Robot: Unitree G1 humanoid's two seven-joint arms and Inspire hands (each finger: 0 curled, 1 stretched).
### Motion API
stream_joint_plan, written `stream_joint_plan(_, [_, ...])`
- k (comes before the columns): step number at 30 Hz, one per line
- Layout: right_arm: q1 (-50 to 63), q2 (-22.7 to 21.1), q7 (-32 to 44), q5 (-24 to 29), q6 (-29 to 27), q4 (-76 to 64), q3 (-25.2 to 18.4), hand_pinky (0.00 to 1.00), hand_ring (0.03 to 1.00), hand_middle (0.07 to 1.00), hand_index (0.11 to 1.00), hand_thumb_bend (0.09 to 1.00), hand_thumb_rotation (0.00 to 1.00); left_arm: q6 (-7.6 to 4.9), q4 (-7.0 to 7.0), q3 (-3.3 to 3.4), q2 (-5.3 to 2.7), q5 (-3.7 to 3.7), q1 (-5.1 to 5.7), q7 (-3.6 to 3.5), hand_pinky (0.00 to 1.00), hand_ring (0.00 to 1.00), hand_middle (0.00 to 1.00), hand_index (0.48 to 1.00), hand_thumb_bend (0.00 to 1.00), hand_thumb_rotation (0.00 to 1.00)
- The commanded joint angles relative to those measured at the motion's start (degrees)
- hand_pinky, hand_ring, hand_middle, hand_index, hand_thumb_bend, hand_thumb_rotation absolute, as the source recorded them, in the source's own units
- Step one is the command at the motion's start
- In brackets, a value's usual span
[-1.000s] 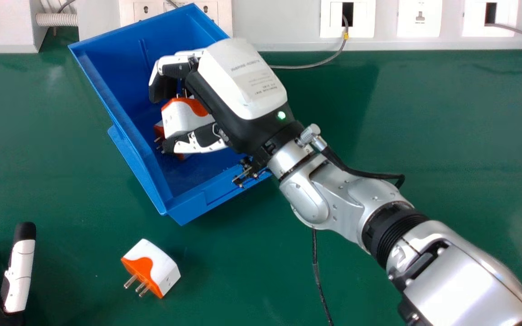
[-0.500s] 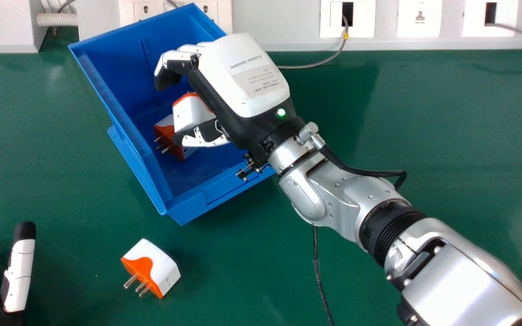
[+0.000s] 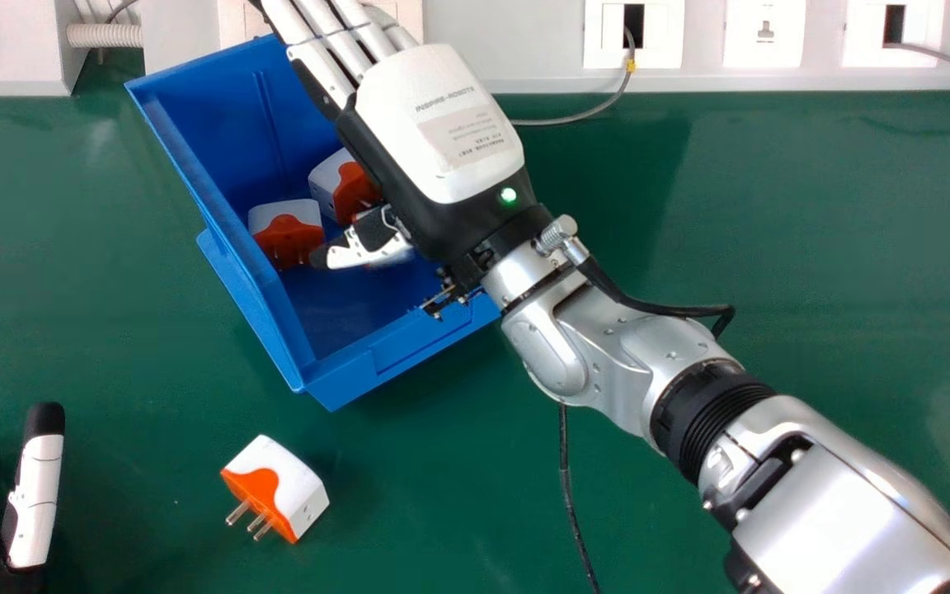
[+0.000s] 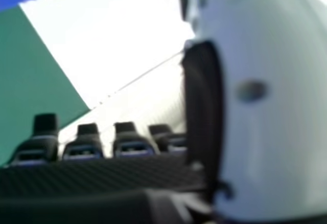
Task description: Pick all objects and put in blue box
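In the head view my right hand (image 3: 442, 124) is over the blue box (image 3: 232, 247), its fingers straight toward the far wall and its thumb over the box's inside. Its fingers (image 4: 134, 144) are extended in the right hand view too. Two white and orange plugs lie in the box: one plug (image 3: 285, 231) near the left wall, another plug (image 3: 335, 181) beside it, partly hidden by the hand. A third plug (image 3: 277, 487) rests on the green table, prongs toward the near left. My left hand (image 3: 34, 495) is at the lower left corner, its thumb straight.
The green table (image 3: 689, 247) runs back to a white wall panel (image 3: 516, 41) with sockets behind the box. A grey cable (image 3: 582, 115) trails from a socket toward the box. My right forearm (image 3: 846, 495) crosses the table from the lower right.
My right hand's fingers have straightened from their curl and let go of a plug, which has dropped into the box. The plug lying there has shifted left and turned. My left hand stays put.
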Motion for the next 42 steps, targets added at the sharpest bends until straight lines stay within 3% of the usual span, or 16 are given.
stream_joint_plan(1, [2.4,-1.4,-2.8,2.8,-4.0,-4.4,-1.9,0.95,1.000,1.000,1.000,0.907,0.28,4.01,2.07,0.32,-0.74,-0.96,1.89,-0.92,0.98,0.97,0.97,1.000,0.94,0.93])
stream_joint_plan(2, [4.0,-2.0,-3.8,3.2,-5.6,-6.2,-2.3,0.95,1.000,1.000,1.000,0.917,0.36,3.98,1.98,0.40,-0.83,-1.08,1.91,-1.02,0.98,0.97,0.97,1.000,0.95,0.93])
stream_joint_plan(5, [9.9,-3.7,-8.2,3.4,-10.7,-10.9,-3.1,0.94,1.000,1.000,1.000,0.933,0.44,3.46,1.62,0.60,-1.05,-1.20,2.15,-1.17,0.98,0.97,0.97,1.000,0.96,0.92])
stream_joint_plan(6, [11.8,-4.1,-10.1,3.3,-13.5,-11.2,-3.1,0.94,1.000,1.000,1.000,0.949,0.54,3.38,1.57,0.43,-0.98,-0.81,2.25,-0.71,0.98,0.97,0.96,1.000,0.96,0.92])
stream_joint_plan(9, [17.2,-6.0,-13.8,2.1,-20.9,-11.2,-2.1,0.90,0.990,1.000,1.000,0.973,0.70,3.22,1.40,-0.08,-0.73,0.13,2.56,0.31,0.98,0.97,0.97,0.995,0.92,0.94])
stream_joint_plan(14, [25.5,-9.0,-14.8,0.5,-29.0,-10.7,-0.6,0.83,0.957,1.000,1.000,1.000,0.78,3.11,1.33,-0.15,-0.48,-0.09,2.94,0.12,0.98,0.97,0.97,0.999,0.94,0.94])
stream_joint_plan(18, [31.1,-9.9,-13.7,0.1,-34.2,-8.6,0.7,0.83,0.951,0.996,1.000,1.000,0.78,2.84,1.27,0.07,-0.35,-0.67,3.04,-0.71,0.98,0.97,0.97,0.999,0.93,0.94])
stream_joint_plan(22, [33.8,-10.3,-11.9,-0.8,-38.3,-7.7,2.1,0.73,0.855,0.915,0.956,0.988,0.72,3.23,1.27,0.16,-0.24,-0.70,2.97,-1.00,0.98,0.97,0.96,1.000,0.96,0.93])
stream_joint_plan(24, [34.4,-10.7,-10.4,-1.5,-39.9,-7.6,2.9,0.67,0.817,0.887,0.943,0.967,0.70,3.32,1.30,0.36,-0.34,-1.02,2.88,-1.47,0.99,0.97,0.97,1.000,0.95,0.93])
stream_joint_plan(26, [34.8,-10.9,-8.9,-1.7,-41.2,-7.8,3.3,0.66,0.812,0.884,0.941,0.964,0.70,3.35,1.34,0.13,-0.23,-0.47,2.86,-0.95,0.99,0.98,0.97,1.000,0.95,0.93])
stream_joint_plan(32, [34.3,-10.6,-0.5,0.7,-44.9,-6.8,3.0,0.58,0.696,0.785,0.846,0.892,0.58,3.16,1.27,0.13,-0.45,-0.37,2.76,-0.39,0.98,0.98,0.98,0.991,0.93,0.93])
stream_joint_plan(42, [34.9,-10.4,13.2,5.7,-43.4,-6.4,0.6,0.58,0.672,0.737,0.765,0.863,0.56,3.15,0.95,0.01,-0.57,-0.33,3.04,-0.23,0.98,0.98,0.96,1.000,0.93,0.93])
